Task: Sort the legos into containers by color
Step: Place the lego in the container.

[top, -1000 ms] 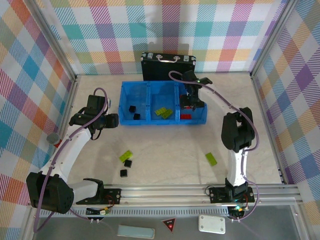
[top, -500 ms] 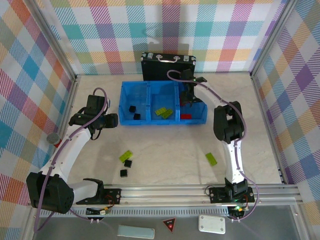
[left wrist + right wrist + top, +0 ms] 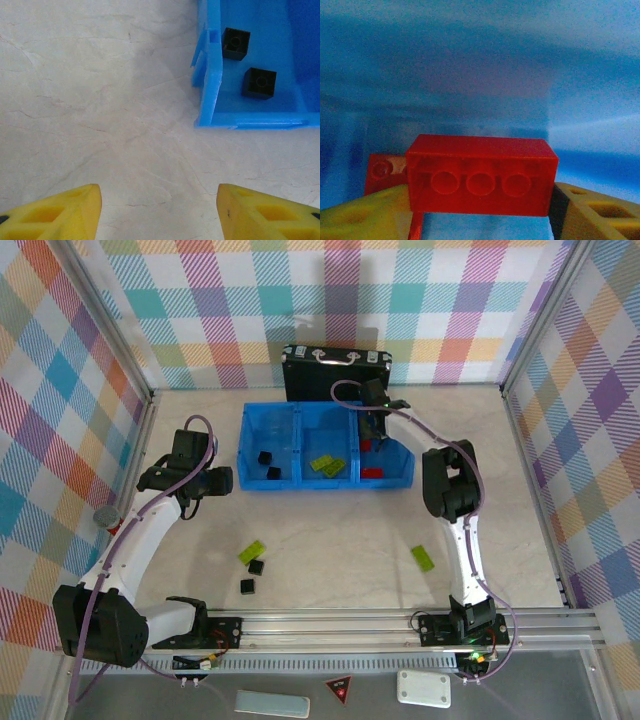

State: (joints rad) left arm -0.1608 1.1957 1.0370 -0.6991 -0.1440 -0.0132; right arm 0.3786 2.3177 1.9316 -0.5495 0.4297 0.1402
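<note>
Presently, a red rectangular plastic brick (image 3: 480, 175) is clamped between the yellow fingers of the right claw (image 3: 480, 212), low within the right compartment of the bright-blue plastic tray (image 3: 327, 483). The left claw (image 3: 157, 212) is held wide apart above the pale counter (image 3: 100, 100), just beside the tray's left compartment, where two black square bricks (image 3: 259, 82) lie.
</note>
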